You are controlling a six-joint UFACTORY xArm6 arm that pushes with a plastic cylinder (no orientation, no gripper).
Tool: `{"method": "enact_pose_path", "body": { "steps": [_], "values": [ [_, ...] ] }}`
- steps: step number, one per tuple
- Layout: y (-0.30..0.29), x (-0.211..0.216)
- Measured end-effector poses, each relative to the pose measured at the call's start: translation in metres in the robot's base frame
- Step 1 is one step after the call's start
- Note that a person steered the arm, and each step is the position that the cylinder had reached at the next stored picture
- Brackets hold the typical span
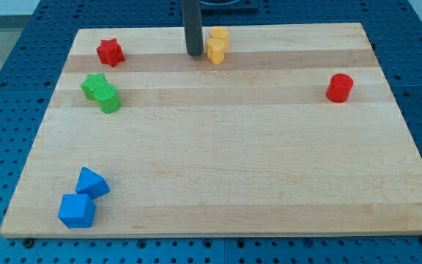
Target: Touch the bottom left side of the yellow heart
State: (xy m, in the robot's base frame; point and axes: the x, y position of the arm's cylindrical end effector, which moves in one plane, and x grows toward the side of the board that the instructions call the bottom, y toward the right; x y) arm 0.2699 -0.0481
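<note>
The dark rod comes down from the view's top edge, and my tip (194,53) rests on the wooden board (233,169) near the middle of its top edge. It has nothing to clench or release; it grasps nothing, being a plain rod end, and it stands just to the view's left of the yellow pair, very close, though whether it actually touches them cannot be told from here.

There are two yellow blocks, pressed together. The yellow heart (215,51) is the lower one, closest to the tip, and the other yellow block (220,34) sits touching it on the side nearer the board's top edge; its shape is hard to make out.

Further out there are two red blocks, well apart: a red star (110,52) near the top left corner and a red cylinder (339,88) near the right edge. Two green blocks sit touching by the left edge, below the red star: a green star (94,85) and a green cylinder (109,100). Two blue blocks lie touching in the bottom left corner, far from the tip: a blue triangle (91,182) and a blue cube (77,211).

That makes eight blocks in four colours, two of each.
</note>
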Motion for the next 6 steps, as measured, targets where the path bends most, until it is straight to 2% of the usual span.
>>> {"method": "enact_pose_path", "body": {
  "steps": [2,6],
  "values": [
    [0.003,0.008],
    [0.041,0.054]
  ]
}}
